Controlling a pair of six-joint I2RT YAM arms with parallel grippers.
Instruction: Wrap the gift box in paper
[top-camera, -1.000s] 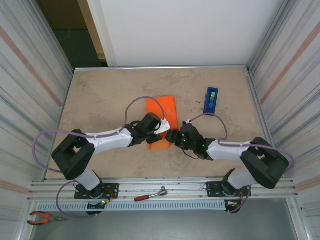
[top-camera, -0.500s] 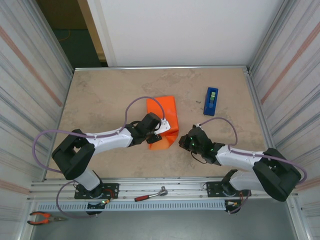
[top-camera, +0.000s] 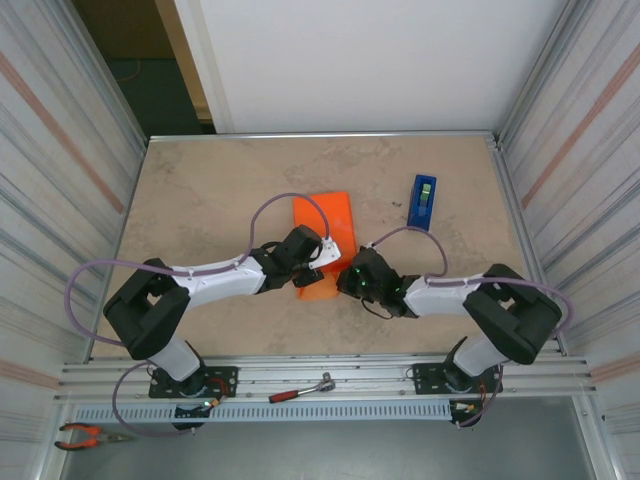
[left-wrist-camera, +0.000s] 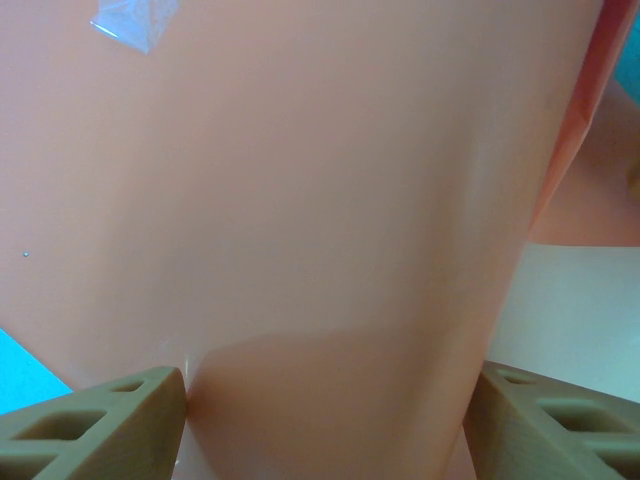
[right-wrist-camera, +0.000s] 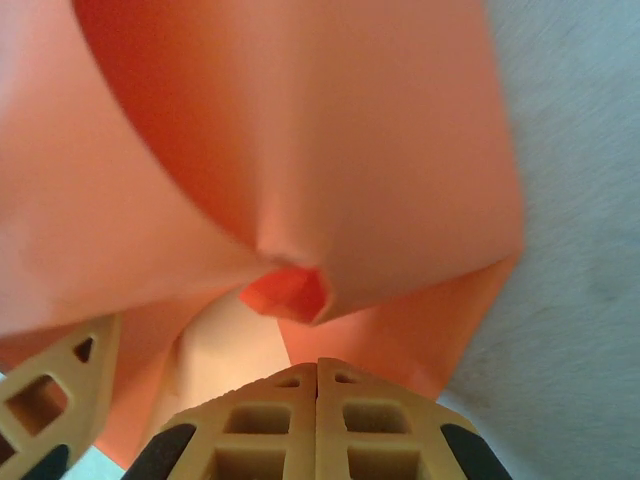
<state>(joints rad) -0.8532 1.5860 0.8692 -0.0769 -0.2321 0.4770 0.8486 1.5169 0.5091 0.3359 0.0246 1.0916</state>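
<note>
Far L, off the table (top-camera: 200, 200) on near rail: red-handled pliers (top-camera: 85, 435). L gripper (top-camera: 318, 270) at near end of the paper (top-camera: 325, 218), which lies mid-table as a narrow folded-over bundle. From L wrist: fingers (left-wrist-camera: 90, 425) spread wide, one each side of a humped fold of paper, both pressed against it, i.e. grasping the paper. Small clear scrap (left-wrist-camera: 125, 25), looks like tape, on sheet at top L. Near rail, centre: ratchet wrench (top-camera: 300, 390). R gripper (top-camera: 348, 278) just beside paper's near-R corner, clenched. From R wrist: fingertips (right-wrist-camera: 270, 405) pressed together w/ nothing between, close under loose orange flaps. Further R, well apart from paper: blue tape dispenser (top-camera: 422, 200) on table.
</note>
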